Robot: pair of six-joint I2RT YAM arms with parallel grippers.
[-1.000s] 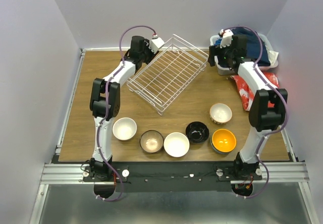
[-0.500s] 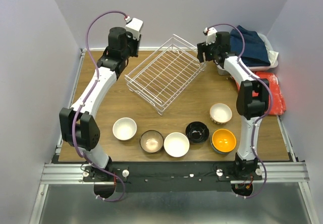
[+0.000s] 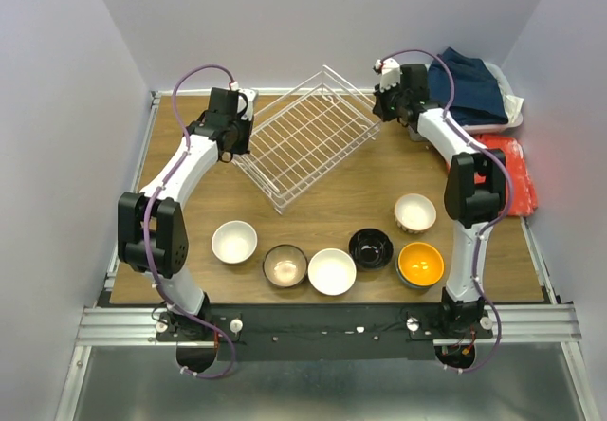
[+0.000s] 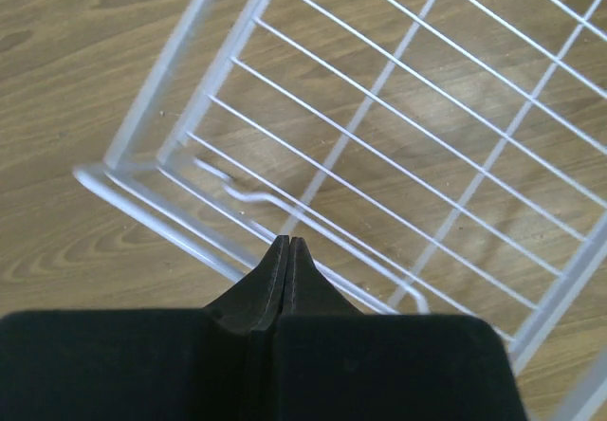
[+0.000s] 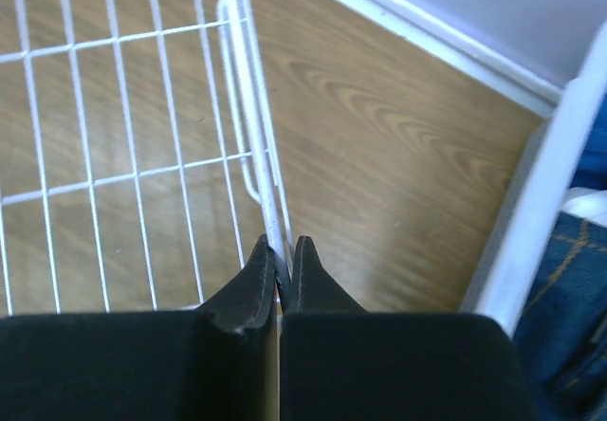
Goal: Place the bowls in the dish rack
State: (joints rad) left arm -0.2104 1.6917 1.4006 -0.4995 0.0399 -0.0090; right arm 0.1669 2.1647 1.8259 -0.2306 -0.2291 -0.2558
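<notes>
The white wire dish rack (image 3: pixel 308 137) lies at an angle at the back of the table. My left gripper (image 3: pixel 239 142) is at its left corner; in the left wrist view its jaws (image 4: pixel 286 242) are shut tight just over the rim wire (image 4: pixel 169 72), with nothing seen between them. My right gripper (image 3: pixel 378 115) is at the rack's right corner, shut on the rim wire (image 5: pixel 252 108), which runs in between the tips (image 5: pixel 282 243). Several bowls sit in a row near the front: white (image 3: pixel 234 242), dark with tan inside (image 3: pixel 285 265), white (image 3: pixel 332 271), black (image 3: pixel 371 248), orange (image 3: pixel 420 264), cream (image 3: pixel 414 213).
A white basket of blue clothes (image 3: pixel 479 87) stands at the back right, right behind my right arm, with its white wall (image 5: pixel 536 193) close to the right fingers. A red packet (image 3: pixel 517 170) lies in front of it. Walls border the table at the back and sides.
Both grippers have gone from open to shut. The left arm came down to the rack's left corner and the right one settled on the right rim. The rack has shifted slightly.
</notes>
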